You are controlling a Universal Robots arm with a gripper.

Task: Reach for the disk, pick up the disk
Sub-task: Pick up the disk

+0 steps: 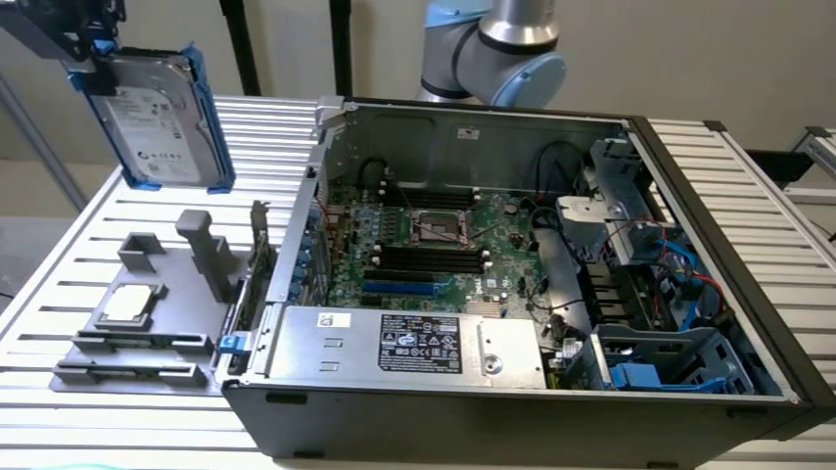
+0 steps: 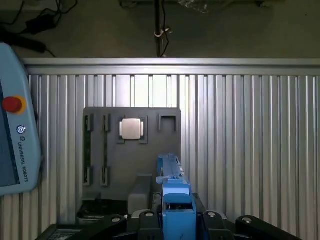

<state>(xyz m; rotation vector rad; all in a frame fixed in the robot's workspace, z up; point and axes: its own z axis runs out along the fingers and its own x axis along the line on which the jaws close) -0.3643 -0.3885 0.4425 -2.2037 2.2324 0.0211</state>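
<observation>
- At the exterior view's upper left, the gripper (image 1: 86, 51) holds the disk (image 1: 160, 117) in the air, clear of the table (image 1: 92, 211).
- The disk hangs near upright, with its white label facing the exterior camera.
- The jaws are clamped on the disk's blue edge, one on each side of it in the wrist view.
- A grey fixture (image 1: 144, 328) lies on the table beneath, carrying a chip (image 1: 131, 304).
- An open case (image 1: 523, 127) stands just beside the fixture, on the exterior view's right.
</observation>
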